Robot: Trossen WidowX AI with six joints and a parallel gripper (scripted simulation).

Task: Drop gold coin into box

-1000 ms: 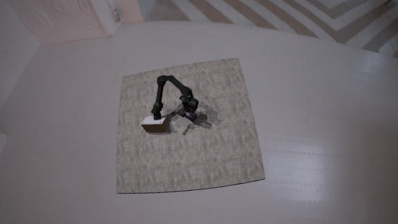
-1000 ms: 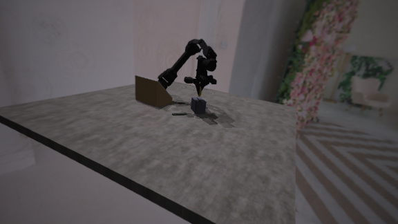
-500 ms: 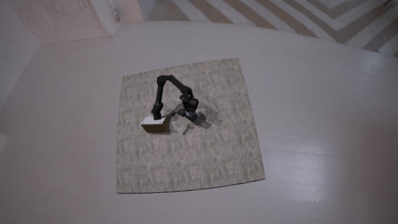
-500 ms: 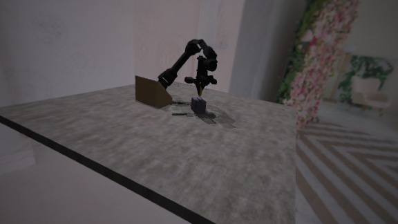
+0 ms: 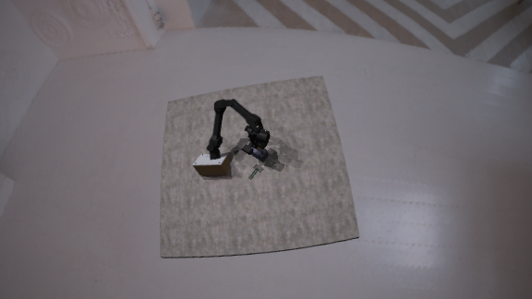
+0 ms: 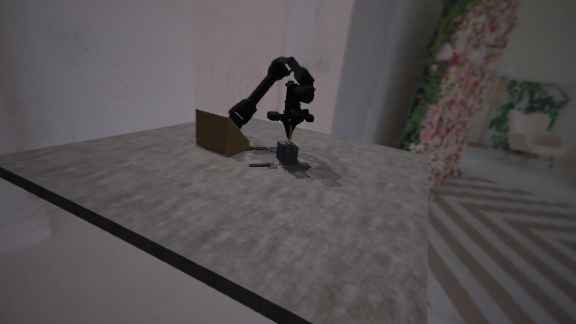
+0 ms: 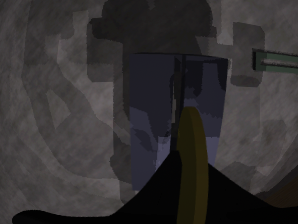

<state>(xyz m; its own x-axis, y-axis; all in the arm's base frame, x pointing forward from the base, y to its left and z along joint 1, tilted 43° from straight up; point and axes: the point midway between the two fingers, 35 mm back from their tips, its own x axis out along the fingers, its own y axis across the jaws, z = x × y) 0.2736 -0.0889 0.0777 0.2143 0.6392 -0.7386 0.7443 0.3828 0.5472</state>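
My gripper [image 6: 289, 125] [image 7: 180, 158] is shut on the gold coin [image 6: 290, 133] [image 7: 193, 145], which hangs edge-down beneath the fingertips. The closed grey box [image 5: 257, 152] [image 6: 287, 153] [image 7: 150, 90] stands below, its top just under the coin in the exterior view. In the wrist view the dark slot [image 7: 177, 92] runs up and down the image; the coin's far end shows slightly right of it, roughly parallel. Whether the coin touches the lid cannot be told. The dark-green holder [image 5: 253, 173] [image 6: 261, 164] [image 7: 280, 62] lies beside the box, its groove showing without a coin.
The arm's base block [image 5: 211, 169] [image 6: 215, 132], brown with a white top, stands to the left of the box in the top and exterior views. The arm arches from it over the mottled grey table top [image 5: 259, 212] [image 6: 200, 200]. Shadows of the arm fall around the box.
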